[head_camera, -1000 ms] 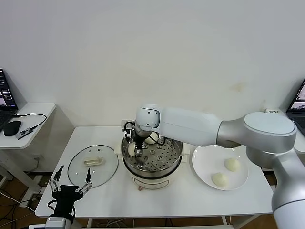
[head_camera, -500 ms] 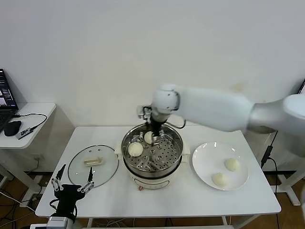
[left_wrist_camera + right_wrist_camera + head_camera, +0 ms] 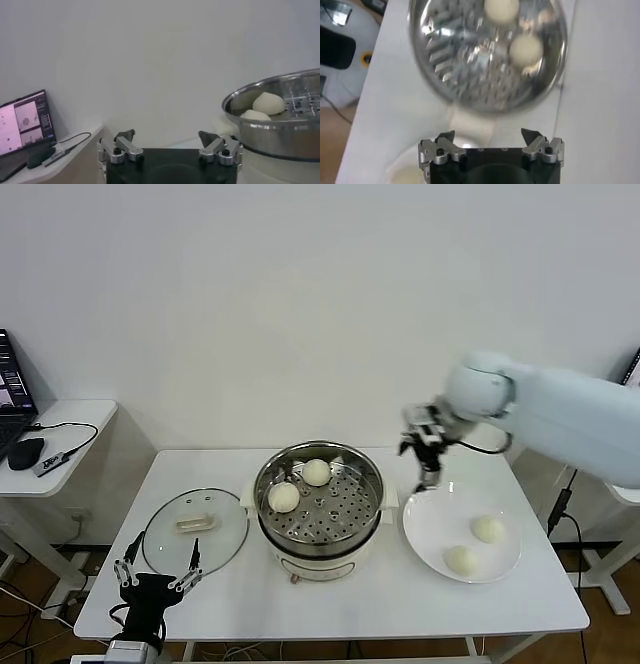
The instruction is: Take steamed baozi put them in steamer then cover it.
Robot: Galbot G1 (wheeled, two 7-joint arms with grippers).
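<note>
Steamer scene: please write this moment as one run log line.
steamer: two baozi inside | plate: two baozi | cover: on table | right gripper: open, empty, above plate edge | left gripper: open, idle

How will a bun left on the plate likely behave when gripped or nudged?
The nearer baozi on the plate looks smooth and puffy, so probably soft, light and easily dented. Its rounded shape may let it roll or slide on the glossy plate if pushed sideways.
</note>
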